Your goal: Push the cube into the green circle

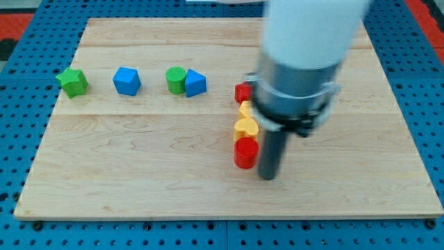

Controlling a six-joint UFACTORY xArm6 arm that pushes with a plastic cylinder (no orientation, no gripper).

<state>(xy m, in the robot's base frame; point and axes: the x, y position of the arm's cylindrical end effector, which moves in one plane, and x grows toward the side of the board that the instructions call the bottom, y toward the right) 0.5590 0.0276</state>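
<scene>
A green circle block stands at the upper middle of the wooden board, touching a blue wedge-like block on its right. A blue cube-like block sits further left, apart from the circle. My tip rests on the board at the lower right of centre, just right of a red cylinder, far from the blue cube and the green circle.
A green star-like block lies at the far left. A column of blocks stands by the rod: a red block, a yellow block, a yellow heart-like block. The arm's white body hides the board's upper right.
</scene>
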